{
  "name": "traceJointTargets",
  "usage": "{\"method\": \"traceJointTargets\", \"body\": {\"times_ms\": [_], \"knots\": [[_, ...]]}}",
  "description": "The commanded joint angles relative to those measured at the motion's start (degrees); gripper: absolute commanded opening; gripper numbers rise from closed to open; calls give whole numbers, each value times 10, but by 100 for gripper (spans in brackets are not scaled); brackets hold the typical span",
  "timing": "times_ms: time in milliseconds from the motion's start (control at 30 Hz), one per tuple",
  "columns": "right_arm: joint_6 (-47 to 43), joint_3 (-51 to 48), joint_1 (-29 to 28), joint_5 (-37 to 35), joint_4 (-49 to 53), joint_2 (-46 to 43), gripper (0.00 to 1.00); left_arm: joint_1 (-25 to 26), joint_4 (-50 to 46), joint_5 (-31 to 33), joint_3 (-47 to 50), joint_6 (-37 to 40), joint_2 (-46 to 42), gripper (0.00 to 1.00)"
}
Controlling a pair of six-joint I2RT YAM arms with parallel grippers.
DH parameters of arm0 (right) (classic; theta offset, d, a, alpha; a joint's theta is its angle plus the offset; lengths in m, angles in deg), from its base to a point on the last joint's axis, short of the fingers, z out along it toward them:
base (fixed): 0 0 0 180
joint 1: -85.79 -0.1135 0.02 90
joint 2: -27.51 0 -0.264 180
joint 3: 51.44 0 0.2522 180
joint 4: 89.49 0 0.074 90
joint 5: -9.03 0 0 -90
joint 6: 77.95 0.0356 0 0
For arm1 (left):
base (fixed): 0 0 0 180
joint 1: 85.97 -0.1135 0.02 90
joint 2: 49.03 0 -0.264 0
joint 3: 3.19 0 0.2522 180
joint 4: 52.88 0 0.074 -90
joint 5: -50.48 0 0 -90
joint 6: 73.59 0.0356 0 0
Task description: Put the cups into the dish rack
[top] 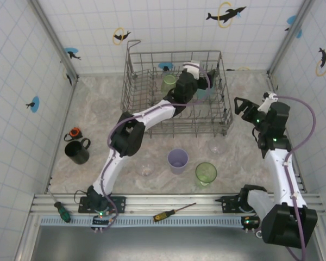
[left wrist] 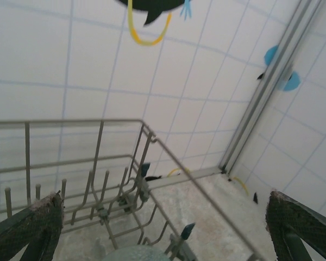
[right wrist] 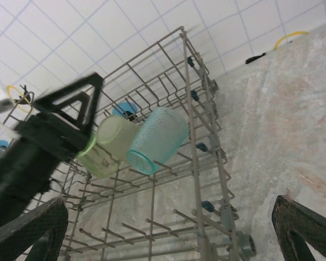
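Note:
The grey wire dish rack [top: 152,103] stands at the back middle of the table. A pale green cup [top: 169,82] and a teal cup [top: 202,93] rest tilted on its tines; both also show in the right wrist view, green cup [right wrist: 106,145] and teal cup [right wrist: 157,140]. My left gripper [top: 205,80] hangs open inside the rack just above the teal cup [left wrist: 136,254], holding nothing. My right gripper [top: 244,106] is open and empty to the right of the rack. On the table in front lie a lavender cup [top: 177,161], a green cup [top: 206,173], two clear cups [top: 146,169] [top: 217,147] and a black mug [top: 76,151].
A small orange object [top: 74,132] sits behind the black mug. Two screwdrivers [top: 61,209] [top: 174,212] lie on the front rail. Tiled walls close in the table on three sides. The rack's tall wire side [right wrist: 187,109] stands between my right gripper [right wrist: 168,234] and the loaded cups.

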State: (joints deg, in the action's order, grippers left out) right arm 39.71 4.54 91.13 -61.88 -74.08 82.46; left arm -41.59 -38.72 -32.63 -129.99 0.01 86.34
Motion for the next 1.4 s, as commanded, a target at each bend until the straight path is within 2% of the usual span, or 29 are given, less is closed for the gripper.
{"method": "traceJointTargets", "body": {"times_ms": [0, 200, 367, 667, 800, 933, 1133, 1367], "knots": [[0, 53, -31, -34, 40, 13, 100, 3, 43, -11, 29, -16, -103, 98], [-11, 154, -130, -140, 120, 75, 100, 3, 52, 3, 169, 4, -251, 98], [-12, 265, -200, -215, 205, 175, 100, 3, 62, 63, 343, 65, -407, 98], [-24, 454, -257, -304, 337, 365, 100, 1, -24, 155, 544, 133, -600, 98], [-38, 511, -269, -310, 366, 439, 100, -3, -59, 172, 598, 142, -648, 98], [-58, 610, -276, -318, 428, 536, 100, -6, -97, 176, 626, 143, -677, 98], [-66, 745, -275, -339, 502, 655, 94, -10, -127, 168, 655, 133, -704, 98], [-61, 756, -275, -357, 511, 693, 92, -13, -139, 160, 666, 124, -711, 98]]}}
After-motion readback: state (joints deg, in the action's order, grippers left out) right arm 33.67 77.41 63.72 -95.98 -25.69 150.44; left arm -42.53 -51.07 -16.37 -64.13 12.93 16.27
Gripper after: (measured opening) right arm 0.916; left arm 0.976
